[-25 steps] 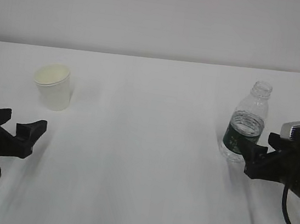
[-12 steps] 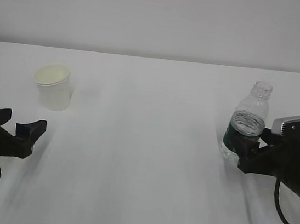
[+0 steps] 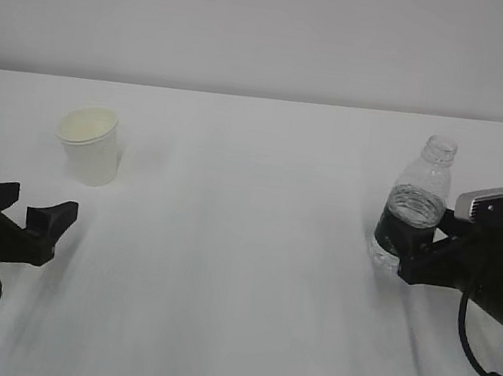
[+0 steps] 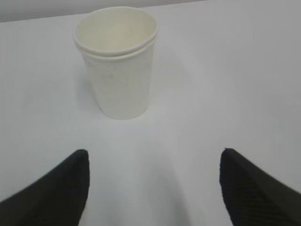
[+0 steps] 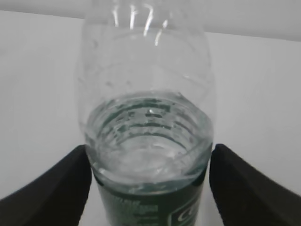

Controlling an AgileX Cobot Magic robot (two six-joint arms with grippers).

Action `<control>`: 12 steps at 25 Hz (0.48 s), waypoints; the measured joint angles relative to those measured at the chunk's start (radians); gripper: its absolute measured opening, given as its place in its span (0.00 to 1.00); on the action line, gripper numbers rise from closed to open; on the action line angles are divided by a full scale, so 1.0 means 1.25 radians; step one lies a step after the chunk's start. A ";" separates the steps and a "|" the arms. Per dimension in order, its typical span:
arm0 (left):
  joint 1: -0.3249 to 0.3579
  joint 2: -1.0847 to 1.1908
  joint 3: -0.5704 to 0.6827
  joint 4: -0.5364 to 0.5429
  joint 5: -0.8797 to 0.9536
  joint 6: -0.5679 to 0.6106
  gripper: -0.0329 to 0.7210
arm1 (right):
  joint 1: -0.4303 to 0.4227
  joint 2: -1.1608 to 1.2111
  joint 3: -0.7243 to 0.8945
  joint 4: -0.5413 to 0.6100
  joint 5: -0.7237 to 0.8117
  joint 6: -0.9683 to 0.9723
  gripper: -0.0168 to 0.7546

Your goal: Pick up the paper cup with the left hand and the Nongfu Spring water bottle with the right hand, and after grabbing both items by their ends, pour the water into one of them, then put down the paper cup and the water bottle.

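Two open grippers work a white table [image 3: 244, 243]. At the right, the right gripper [image 5: 148, 181] straddles the Nongfu Spring water bottle [image 3: 411, 209], apparently not yet clamped; closing off-centre could tip the uncapped bottle and spill its water [image 5: 146, 136]. Far left, the left gripper [image 4: 153, 181] stands short of the paper cup [image 4: 117, 61].
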 joint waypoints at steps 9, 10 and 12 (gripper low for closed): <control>0.000 0.000 0.000 0.000 0.000 0.000 0.86 | 0.000 0.000 -0.017 -0.008 0.000 0.000 0.79; 0.000 0.000 0.000 0.000 0.000 0.000 0.86 | 0.000 0.000 -0.017 -0.008 0.000 0.000 0.79; 0.000 0.000 0.000 0.000 0.000 0.000 0.86 | 0.000 0.002 -0.017 -0.008 0.000 0.000 0.79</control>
